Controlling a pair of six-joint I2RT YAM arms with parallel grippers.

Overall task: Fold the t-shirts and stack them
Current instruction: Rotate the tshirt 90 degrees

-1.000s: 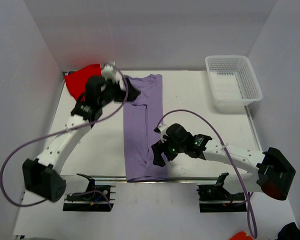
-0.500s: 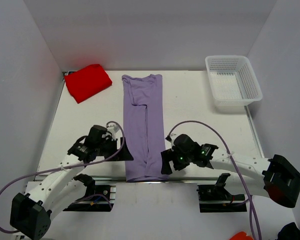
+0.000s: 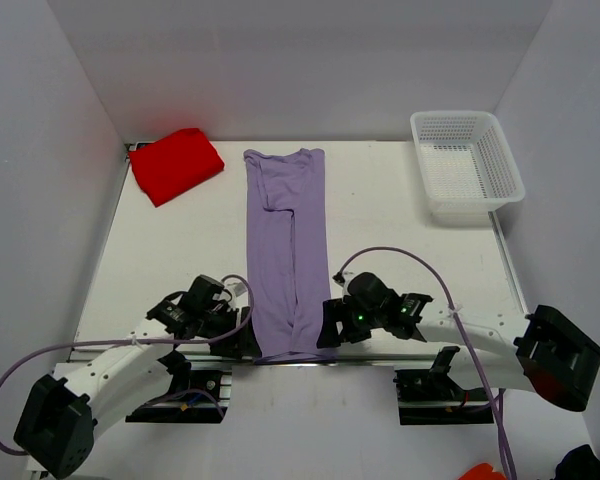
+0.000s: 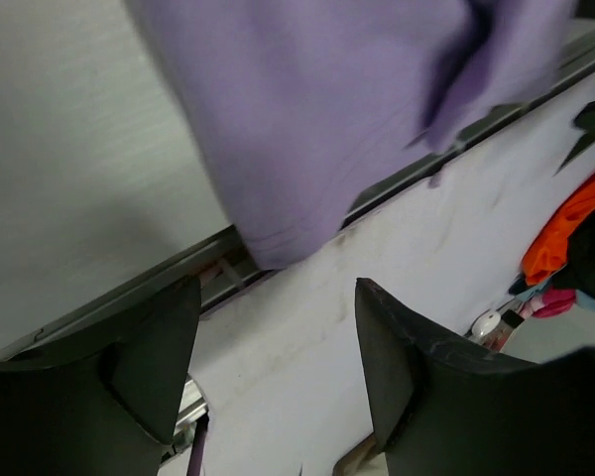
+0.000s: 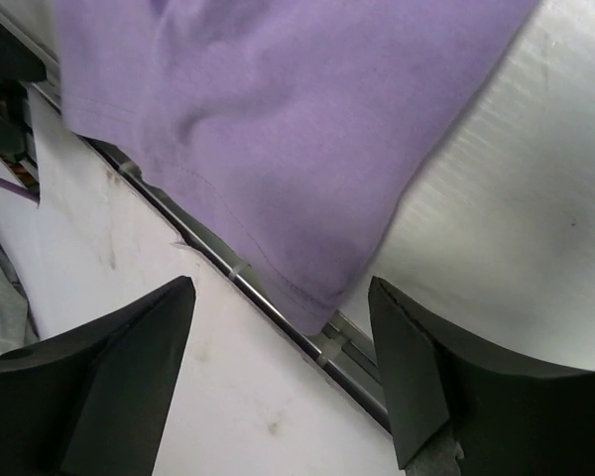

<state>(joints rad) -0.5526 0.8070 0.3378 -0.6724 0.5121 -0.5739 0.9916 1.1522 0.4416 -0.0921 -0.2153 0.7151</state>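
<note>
**Hem corners within reach of both pincers**

Position: the lavender t-shirt lies flat on the counter as a narrow strip. Its long axis runs from the far wall toward the arms, and its near hem sits at the counter's front edge, just over the rail. The red t-shirt, folded to a neat rectangle, sits in the far left corner, well apart from the strip. A white basket stands far right.

Arms: the left pincer is low beside the hem's left corner and the right pincer is beside its right corner, so each arm is nearer to its own corner. In each wrist view the corner lies just ahead of the gap between the fingers, not inside it. Both pincers stand spread and grip nothing (no cloth between the pads on either side).

Judgement: the coming fold would carry the near hem along the long axis toward the collar end. Both corners need catching together, or the fold will likely go skew.
</note>
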